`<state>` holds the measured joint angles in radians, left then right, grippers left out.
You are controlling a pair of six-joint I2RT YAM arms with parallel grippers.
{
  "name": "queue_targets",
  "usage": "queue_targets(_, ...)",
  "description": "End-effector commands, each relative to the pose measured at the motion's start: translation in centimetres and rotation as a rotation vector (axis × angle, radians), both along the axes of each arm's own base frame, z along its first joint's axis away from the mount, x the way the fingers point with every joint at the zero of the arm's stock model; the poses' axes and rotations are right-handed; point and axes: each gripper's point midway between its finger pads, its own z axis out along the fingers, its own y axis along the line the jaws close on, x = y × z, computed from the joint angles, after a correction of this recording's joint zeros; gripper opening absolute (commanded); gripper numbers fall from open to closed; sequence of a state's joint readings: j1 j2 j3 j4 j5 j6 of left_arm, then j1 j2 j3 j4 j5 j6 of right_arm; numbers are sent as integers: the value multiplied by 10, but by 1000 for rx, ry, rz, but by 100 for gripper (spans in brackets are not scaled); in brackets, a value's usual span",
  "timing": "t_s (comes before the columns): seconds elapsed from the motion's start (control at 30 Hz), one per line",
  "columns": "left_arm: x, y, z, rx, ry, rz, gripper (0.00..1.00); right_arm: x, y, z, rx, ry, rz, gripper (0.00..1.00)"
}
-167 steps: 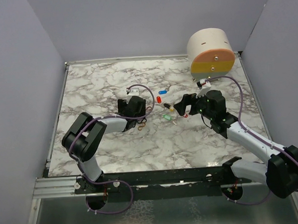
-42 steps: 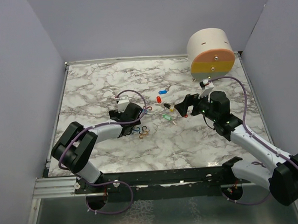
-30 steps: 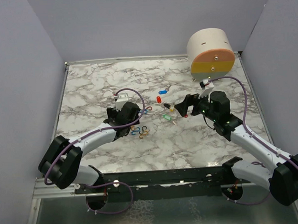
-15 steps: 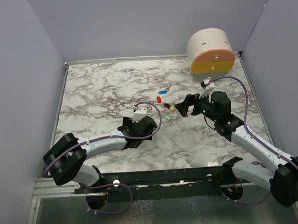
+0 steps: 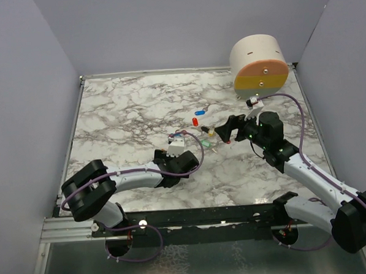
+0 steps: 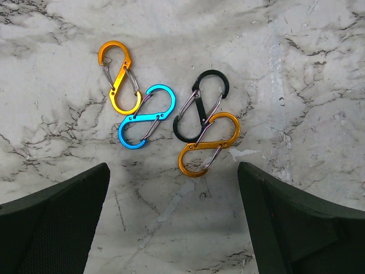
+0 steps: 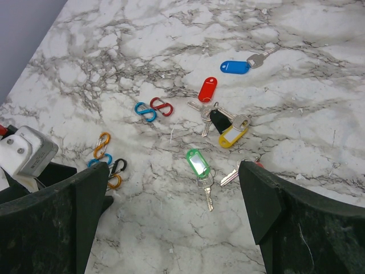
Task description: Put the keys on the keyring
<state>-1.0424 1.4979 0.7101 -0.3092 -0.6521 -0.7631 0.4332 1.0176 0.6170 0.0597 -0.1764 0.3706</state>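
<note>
The left gripper [image 6: 172, 168] hangs with its jaws wide apart and nothing between them, directly above the keyring [image 6: 147, 117] on the marble worktop [image 6: 296, 68]. In the left wrist view the keyring is four S-shaped clips. A gold one touches a blue one, and just right of them a black one overlaps an orange one. The two pairs lie slightly apart.

The right gripper [image 7: 174, 165] is also spread open and empty, raised over the keys [image 7: 219, 120] towards the far right of the worktop. The keys lie loosely scattered. A blue-tagged key [image 7: 235, 67] is farthest, then a red tag [image 7: 207, 89]. Black and yellow tags are bunched together, and a green tag [image 7: 197, 161] is nearest. A separate pair of clips [image 7: 153, 108], blue and red, lies just left of the keys. A pale drum [image 5: 259, 62] stands in the far right corner.
</note>
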Motion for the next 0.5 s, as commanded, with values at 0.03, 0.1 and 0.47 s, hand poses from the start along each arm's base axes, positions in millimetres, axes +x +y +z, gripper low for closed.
queue_targets(0.03,-4,22,-10,102,-2,39,98,-4,3,11,15,-18,13,98)
queue_targets(0.1,-3,24,-10,118,-8,44,98,-4,3,10,16,-18,13,98)
queue_targets(0.47,11,29,-19,209,-11,72,99,-4,2,10,12,-19,11,98)
